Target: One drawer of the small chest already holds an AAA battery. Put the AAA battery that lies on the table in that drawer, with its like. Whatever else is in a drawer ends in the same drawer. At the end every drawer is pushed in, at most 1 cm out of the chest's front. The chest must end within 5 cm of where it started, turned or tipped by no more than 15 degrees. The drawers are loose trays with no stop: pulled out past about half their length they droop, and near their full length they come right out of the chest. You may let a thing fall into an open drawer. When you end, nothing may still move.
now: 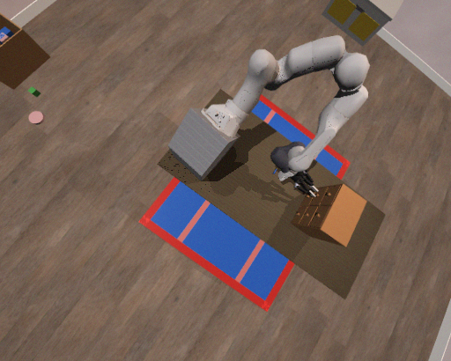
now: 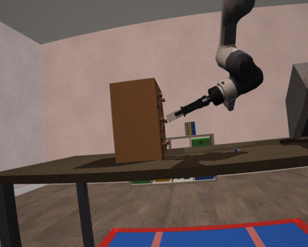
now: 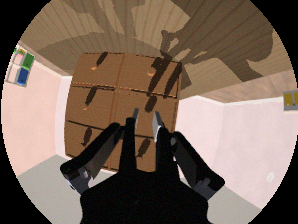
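The small wooden chest (image 1: pixel 330 213) stands on the dark table, near its right end. It also shows in the side view (image 2: pixel 137 120) and the wrist view (image 3: pixel 123 106). Its drawers, in three rows with small knobs (image 2: pixel 163 119), all look pushed in. My gripper (image 2: pixel 169 117) points at the chest's front at middle-row height, just short of a knob and not touching it. Its fingers are narrowly apart with nothing between them. The AAA battery (image 2: pixel 236 149) (image 1: pixel 275 170), small with a blue end, lies on the table behind the gripper.
The grey robot base block (image 1: pixel 201 143) stands at the table's far left end. A blue and red mat (image 1: pixel 223 242) lies on the floor beside the table. A low shelf with books (image 2: pixel 190 137) stands by the back wall.
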### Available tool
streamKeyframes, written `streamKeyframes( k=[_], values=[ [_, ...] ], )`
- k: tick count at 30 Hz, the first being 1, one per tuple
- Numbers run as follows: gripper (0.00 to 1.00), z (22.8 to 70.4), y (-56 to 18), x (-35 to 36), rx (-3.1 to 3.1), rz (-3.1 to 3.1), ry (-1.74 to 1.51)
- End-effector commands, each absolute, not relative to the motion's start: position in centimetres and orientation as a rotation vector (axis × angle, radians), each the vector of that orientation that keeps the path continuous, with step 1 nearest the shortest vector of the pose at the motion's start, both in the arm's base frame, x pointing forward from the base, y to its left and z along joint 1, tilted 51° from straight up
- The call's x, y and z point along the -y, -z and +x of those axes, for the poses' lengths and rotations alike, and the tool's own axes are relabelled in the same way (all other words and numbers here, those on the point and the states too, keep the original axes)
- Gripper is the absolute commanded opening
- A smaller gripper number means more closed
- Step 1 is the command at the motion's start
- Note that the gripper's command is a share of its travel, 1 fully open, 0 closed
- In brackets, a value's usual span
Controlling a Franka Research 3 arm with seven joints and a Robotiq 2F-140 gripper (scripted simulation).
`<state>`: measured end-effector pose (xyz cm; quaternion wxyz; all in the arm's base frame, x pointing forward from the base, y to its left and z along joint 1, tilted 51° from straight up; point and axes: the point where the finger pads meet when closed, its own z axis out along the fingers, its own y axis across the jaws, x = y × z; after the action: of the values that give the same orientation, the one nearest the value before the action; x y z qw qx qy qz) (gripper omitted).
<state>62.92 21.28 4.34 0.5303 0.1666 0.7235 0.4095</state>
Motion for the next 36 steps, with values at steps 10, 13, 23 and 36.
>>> streamKeyframes(
  k=[10,13,23,36],
  values=[
    [0.20,64.7,-4.3,-21.6,-1.734,0.401,-0.976],
    [0.20,65.0,-4.3,-21.7,-1.734,0.401,-0.976],
    [0.20,65.3,-4.4,-21.7,-1.734,0.401,-0.976],
    [0.20,65.3,-4.4,-21.7,-1.734,0.401,-0.976]
  ],
)
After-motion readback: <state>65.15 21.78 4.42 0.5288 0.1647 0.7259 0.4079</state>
